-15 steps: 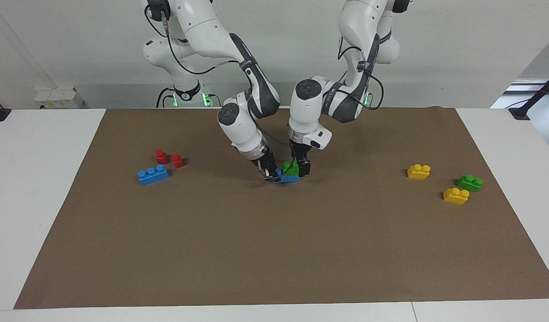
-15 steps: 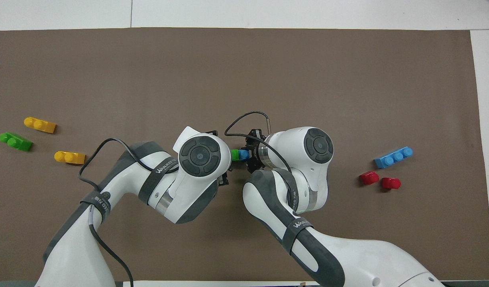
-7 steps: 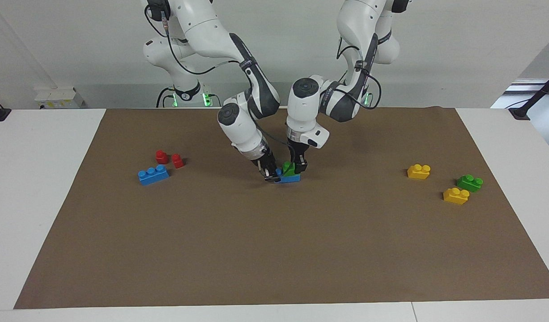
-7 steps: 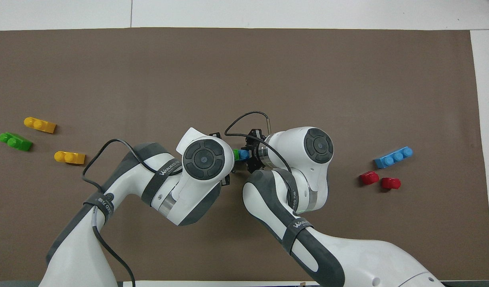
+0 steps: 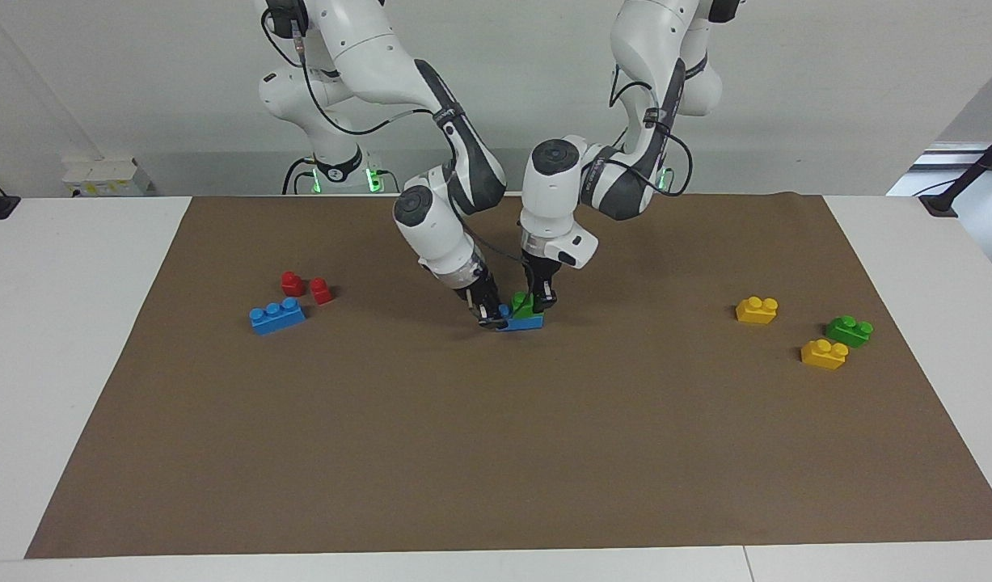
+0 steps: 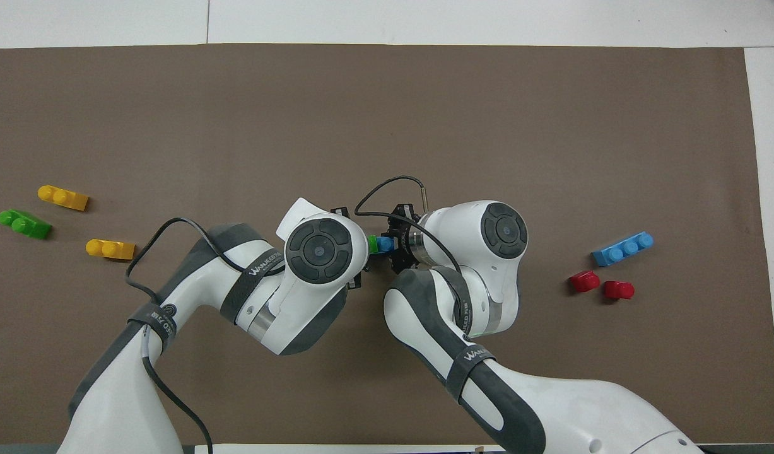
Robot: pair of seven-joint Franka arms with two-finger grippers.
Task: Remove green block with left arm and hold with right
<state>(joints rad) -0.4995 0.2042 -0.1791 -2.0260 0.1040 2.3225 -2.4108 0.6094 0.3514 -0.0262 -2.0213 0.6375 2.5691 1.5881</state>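
A green block (image 5: 521,307) sits on a blue brick (image 5: 525,322) in the middle of the brown mat (image 5: 496,453). My left gripper (image 5: 539,304) comes down from above and is shut on the green block. My right gripper (image 5: 489,315) is tilted low beside it, shut on the end of the blue brick toward the right arm's end. In the overhead view a strip of the green block (image 6: 373,243) and the blue brick (image 6: 384,243) shows between the two wrists. The left wrist there hides the left fingers.
A second green block (image 5: 849,330) and two yellow bricks (image 5: 757,309) (image 5: 824,353) lie toward the left arm's end. A blue three-stud brick (image 5: 277,315) and two red pieces (image 5: 293,283) (image 5: 322,291) lie toward the right arm's end.
My left gripper's fingers have closed in on the green block and its wrist has shifted slightly toward the right arm. The right gripper and the blue brick have stayed in place.
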